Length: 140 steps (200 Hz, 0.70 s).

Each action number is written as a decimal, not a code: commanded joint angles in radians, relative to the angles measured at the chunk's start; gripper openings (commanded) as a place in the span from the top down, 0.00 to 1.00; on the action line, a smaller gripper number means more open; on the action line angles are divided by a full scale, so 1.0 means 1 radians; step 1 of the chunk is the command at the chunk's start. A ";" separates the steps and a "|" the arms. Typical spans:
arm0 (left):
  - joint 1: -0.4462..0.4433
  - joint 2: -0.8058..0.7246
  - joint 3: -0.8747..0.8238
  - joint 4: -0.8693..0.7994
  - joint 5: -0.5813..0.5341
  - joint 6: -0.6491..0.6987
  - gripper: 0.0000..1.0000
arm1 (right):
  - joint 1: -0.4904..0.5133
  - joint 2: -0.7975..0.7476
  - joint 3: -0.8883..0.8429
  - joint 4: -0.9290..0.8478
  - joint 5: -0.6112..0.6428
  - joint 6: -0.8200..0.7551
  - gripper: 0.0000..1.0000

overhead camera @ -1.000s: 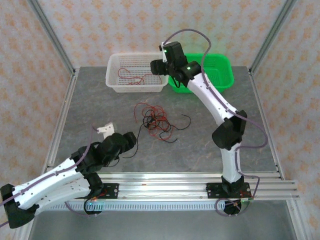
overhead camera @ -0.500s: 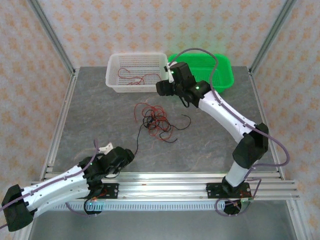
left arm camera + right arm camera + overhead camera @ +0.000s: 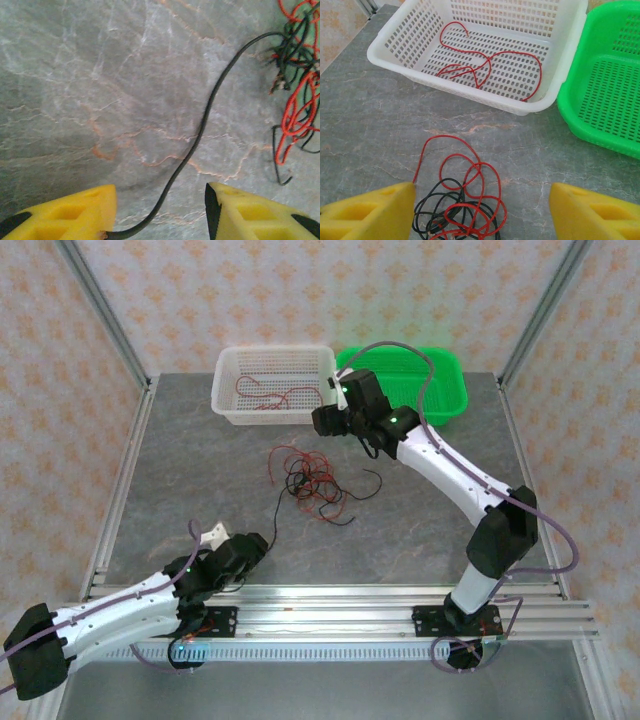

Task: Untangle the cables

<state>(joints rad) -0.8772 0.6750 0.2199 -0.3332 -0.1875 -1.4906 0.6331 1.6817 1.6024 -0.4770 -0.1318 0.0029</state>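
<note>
Left gripper (image 3: 160, 205) has drawn back nearward, jaws apart astride a black cable (image 3: 201, 131) to tease it from the tangle (image 3: 312, 480); right gripper (image 3: 482, 202) hovers agape above, ready to pick.

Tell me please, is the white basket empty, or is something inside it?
Not empty. The white basket holds looped red cable on its perforated floor; no black one is seen inside.
</note>
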 commanded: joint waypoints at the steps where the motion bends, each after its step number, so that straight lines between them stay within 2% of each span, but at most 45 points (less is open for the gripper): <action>1: 0.003 0.015 -0.025 0.063 -0.050 0.017 0.54 | 0.002 -0.033 -0.008 0.020 -0.008 -0.004 0.30; 50: 0.009 0.037 -0.041 0.109 -0.033 0.025 0.67 | 0.010 -0.033 -0.002 0.017 -0.015 0.000 0.30; 64: 0.012 0.038 -0.040 0.111 -0.033 0.030 0.75 | 0.011 -0.035 -0.006 0.017 -0.015 0.002 0.30; 91: 0.023 0.041 -0.032 0.111 -0.035 0.045 1.00 | 0.014 -0.049 -0.027 0.020 -0.017 0.011 0.30; 140: 0.047 0.080 0.080 0.076 -0.043 0.142 1.00 | 0.014 -0.116 -0.148 0.092 -0.079 0.079 0.30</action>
<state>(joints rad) -0.8413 0.7319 0.2043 -0.2382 -0.1955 -1.4250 0.6415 1.6283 1.5143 -0.4465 -0.1658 0.0269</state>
